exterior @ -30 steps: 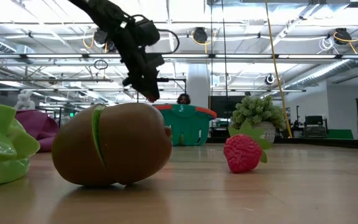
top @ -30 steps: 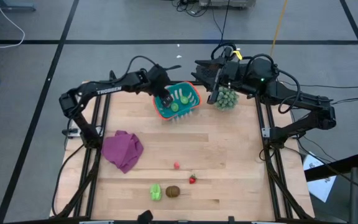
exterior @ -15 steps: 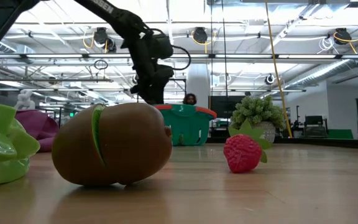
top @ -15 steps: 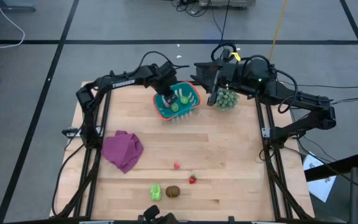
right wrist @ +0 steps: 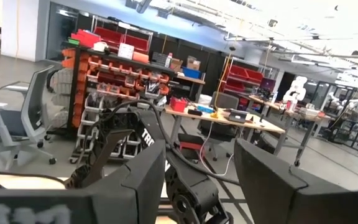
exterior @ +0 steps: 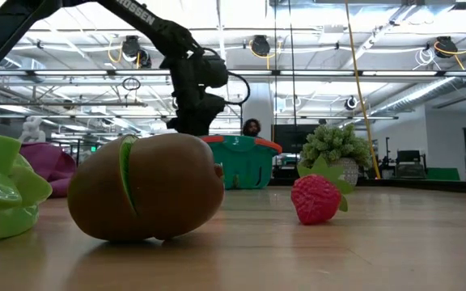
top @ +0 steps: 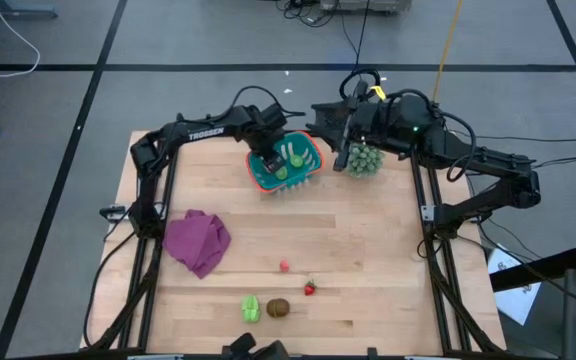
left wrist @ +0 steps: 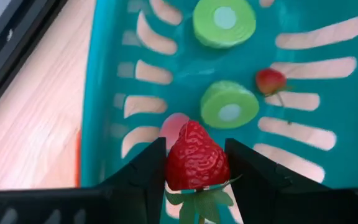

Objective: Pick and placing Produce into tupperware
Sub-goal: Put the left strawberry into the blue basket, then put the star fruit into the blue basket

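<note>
The teal tupperware [top: 286,163] stands at the table's far middle; two green slices [left wrist: 224,20], a small red piece [left wrist: 270,80] and a pink piece lie in it. My left gripper [top: 268,152] hangs over its left end, shut on a red strawberry [left wrist: 194,163]. More produce rests on the wood near the front edge: a tiny red piece [top: 284,266], a strawberry [top: 310,288], a green piece [top: 251,308] and a brown oval [top: 278,308]. My right gripper [top: 326,120] is raised at the far right, open, with nothing between its fingers. My left gripper pinches the strawberry's two sides [left wrist: 171,168] between its two fingers [left wrist: 143,174]. The fingers come from above, pointing steeply down. The strawberry is clear of the tupperware's floor, its tip toward the floor and its green leaves toward the gripper.
A spiky pale-green potted plant [top: 362,158] stands just right of the tupperware, under my right arm. A crumpled purple cloth [top: 196,240] lies at the left. Bare wood stretches across the table's middle and right.
My left gripper has sunk toward the tupperware and tipped to point more steeply down, still shut on the strawberry. The arm's elbow has swung to the right, in toward the table.
</note>
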